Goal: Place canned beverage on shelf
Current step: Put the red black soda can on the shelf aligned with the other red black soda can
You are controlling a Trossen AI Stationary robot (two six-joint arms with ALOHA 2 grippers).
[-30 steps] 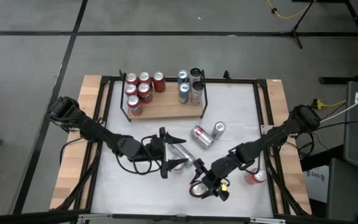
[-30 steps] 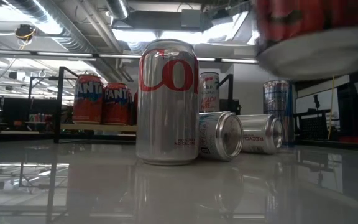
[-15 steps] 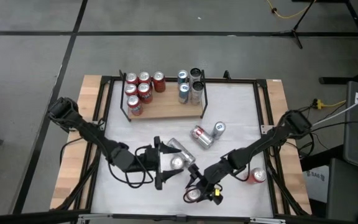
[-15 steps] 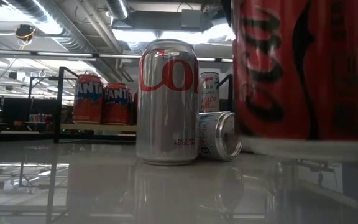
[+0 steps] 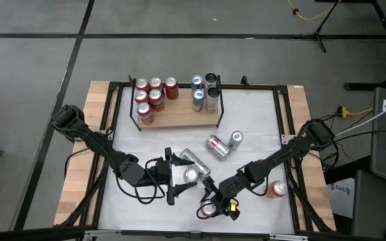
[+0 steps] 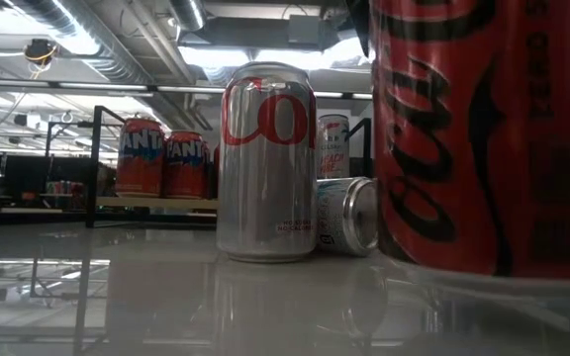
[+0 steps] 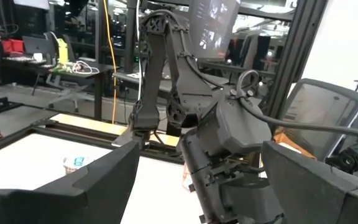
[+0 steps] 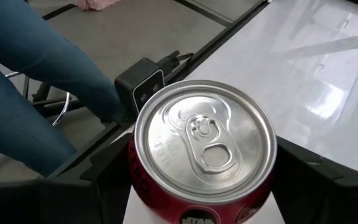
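Coca-Cola can (image 8: 204, 149), red and upright, stands on the white tabletop (image 5: 260, 127) near its front edge, clasped between my right gripper's (image 5: 214, 205) two fingers. My left gripper (image 5: 173, 175) hangs just beside it with jaws spread, empty, near a silver Coke can (image 6: 267, 163). Well behind, the shelf (image 5: 179, 119) holds Fanta cans (image 6: 164, 158) and others.

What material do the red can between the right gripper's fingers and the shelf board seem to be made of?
The red can looks like thin aluminium: its bare top is brushed silver metal with a pull tab, and its wall is printed glossy red. The right gripper has a finger at each side of it. The shelf board looks like light-brown wood, matt; its thin black rails seem to be painted metal.
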